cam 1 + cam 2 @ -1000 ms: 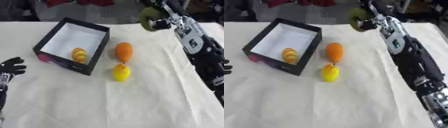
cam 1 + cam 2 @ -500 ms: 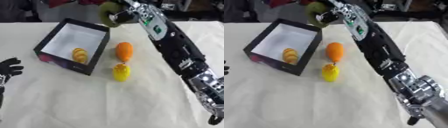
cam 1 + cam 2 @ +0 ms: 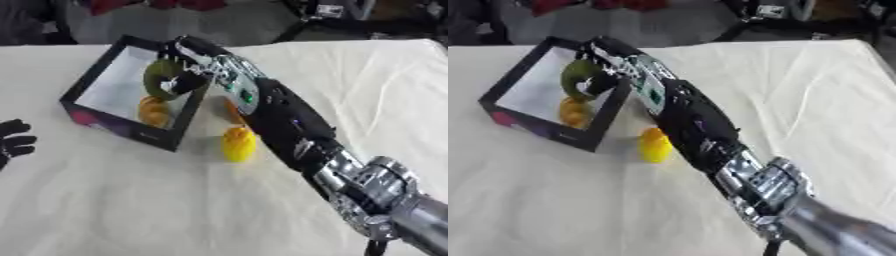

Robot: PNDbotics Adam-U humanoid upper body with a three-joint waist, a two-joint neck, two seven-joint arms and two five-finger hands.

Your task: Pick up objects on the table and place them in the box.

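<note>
Over the open black box [image 3: 87, 112] my right hand [image 3: 194, 70] hangs with its fingers curled round one olive-green, rounded fruit [image 3: 160, 79], which sits above the box's white floor, near the wall closest to the loose fruit on the table. One box is all I count, standing on a pale cloth-covered table [image 3: 131, 200] toward my left side. Inside it lies one orange-yellow piece [image 3: 154, 111], close against the near right wall and just below the green fruit I carry; I cannot tell whether the two touch. Outside the box, two pieces remain on the cloth: one yellow fruit [image 3: 239, 144] just beside the box's near right corner, and one orange fruit [image 3: 231, 109] beyond it, mostly hidden behind my right forearm. That arm reaches in from the lower right and crosses the table diagonally. My left hand [image 3: 15, 137] shows at the left edge of the left eye view, held above the table, well apart from the box, fingers loosely spread and holding nothing.
</note>
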